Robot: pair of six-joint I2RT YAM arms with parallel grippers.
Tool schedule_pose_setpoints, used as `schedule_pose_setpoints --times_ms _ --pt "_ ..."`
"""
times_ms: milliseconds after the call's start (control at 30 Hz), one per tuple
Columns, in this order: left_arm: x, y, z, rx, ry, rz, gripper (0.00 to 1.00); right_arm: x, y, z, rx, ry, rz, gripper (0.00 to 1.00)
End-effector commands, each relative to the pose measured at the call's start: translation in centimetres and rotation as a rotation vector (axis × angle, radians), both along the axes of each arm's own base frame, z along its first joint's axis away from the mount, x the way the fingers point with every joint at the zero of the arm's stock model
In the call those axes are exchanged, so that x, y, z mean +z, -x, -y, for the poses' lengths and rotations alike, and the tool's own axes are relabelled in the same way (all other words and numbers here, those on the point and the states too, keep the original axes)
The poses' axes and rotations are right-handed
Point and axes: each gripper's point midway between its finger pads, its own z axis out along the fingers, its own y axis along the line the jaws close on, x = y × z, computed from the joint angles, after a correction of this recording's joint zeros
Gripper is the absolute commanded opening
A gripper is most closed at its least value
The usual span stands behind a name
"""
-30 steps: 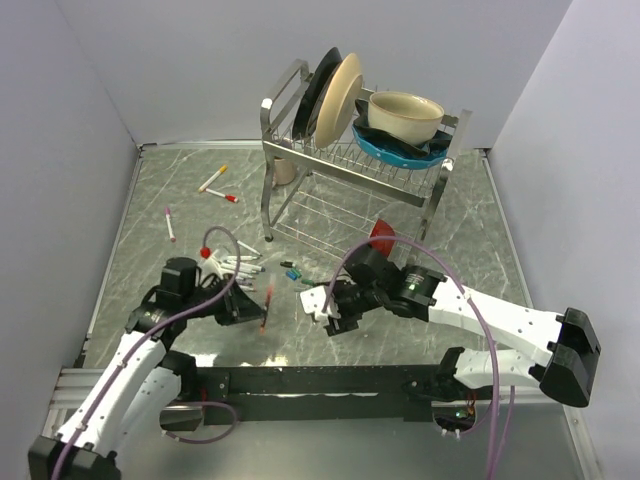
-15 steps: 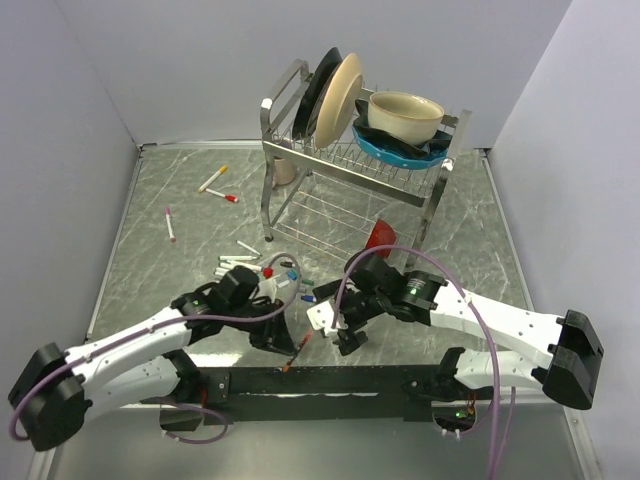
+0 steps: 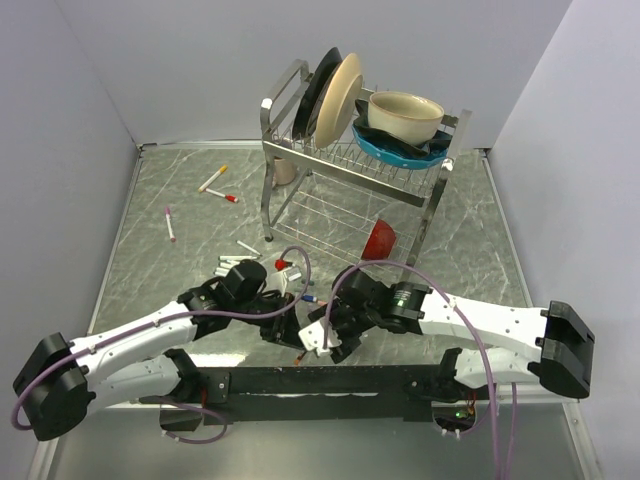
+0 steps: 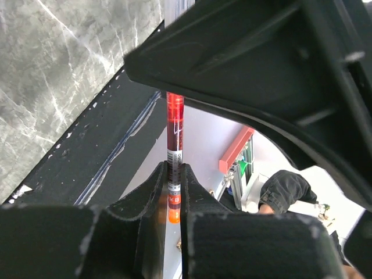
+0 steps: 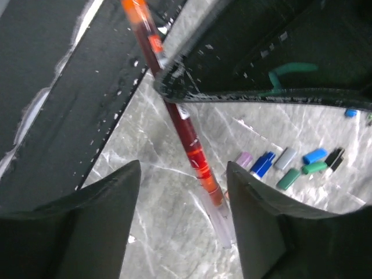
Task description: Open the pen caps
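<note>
My left gripper [image 4: 172, 181] is shut on a red pen [image 4: 174, 125] and holds it above the table's front edge [image 3: 300, 355]. In the right wrist view the same pen [image 5: 187, 135] slants down between my right gripper's [image 5: 183, 215] open jaws, and its clear tip [image 5: 220, 224] is close to the right finger [image 5: 261, 215]. Whether it touches I cannot tell. Loose pen caps lie on the table: pink [image 5: 244, 158], blue [image 5: 263, 164], grey [image 5: 285, 158], green [image 5: 289, 178]. Both grippers meet at the front centre [image 3: 305, 335].
A metal dish rack [image 3: 355, 165] with plates and a bowl stands at the back. A red cup [image 3: 380, 238] sits under it. Capped pens lie at the far left [image 3: 212, 180] [image 3: 170, 222]. White pen barrels [image 3: 232, 265] lie beside the left arm. A black rail [image 3: 330, 380] runs along the front.
My left gripper has carried the red pen from the left to the front centre. My right gripper has moved down and left until its open jaws stand either side of the pen's tip.
</note>
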Motion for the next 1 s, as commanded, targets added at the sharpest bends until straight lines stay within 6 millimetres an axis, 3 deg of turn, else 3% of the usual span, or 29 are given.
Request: schedule_pose_setpoints --times_ms 0,100,200,300,500,667,767,867,967 --pt "2.4 0.2 0.6 -0.04 0.082 0.05 0.01 0.8 -1.0 -1.2 -0.039 -0.02 0.045 0.57" --pt "2.4 0.2 0.5 -0.039 0.08 0.056 0.01 0.5 -1.2 -1.2 -0.048 -0.008 0.048 0.43" --pt "2.2 0.2 0.4 -0.036 0.069 0.058 0.01 0.6 -1.4 -1.3 -0.063 -0.008 0.047 0.36" --pt "2.2 0.2 0.2 -0.032 0.068 0.067 0.01 0.7 -1.7 -1.2 -0.078 -0.005 0.056 0.36" --pt "2.2 0.4 -0.2 -0.028 0.065 0.072 0.01 0.4 -2.2 -1.1 -0.099 0.009 0.075 0.47" --pt "2.4 0.5 -0.2 -0.026 0.07 0.072 0.01 0.5 -2.3 -1.1 -0.105 0.006 0.077 0.47" --pt "2.3 0.4 -0.2 -0.025 0.062 0.077 0.01 0.6 -2.3 -1.1 -0.105 0.007 0.076 0.41" --pt "2.2 0.3 -0.3 -0.02 0.053 0.08 0.01 0.6 -2.4 -1.0 -0.112 0.018 0.075 0.27" --pt "2.2 0.0 -0.3 -0.009 0.048 0.083 0.01 0.5 -2.4 -0.9 -0.111 0.031 0.071 0.2"
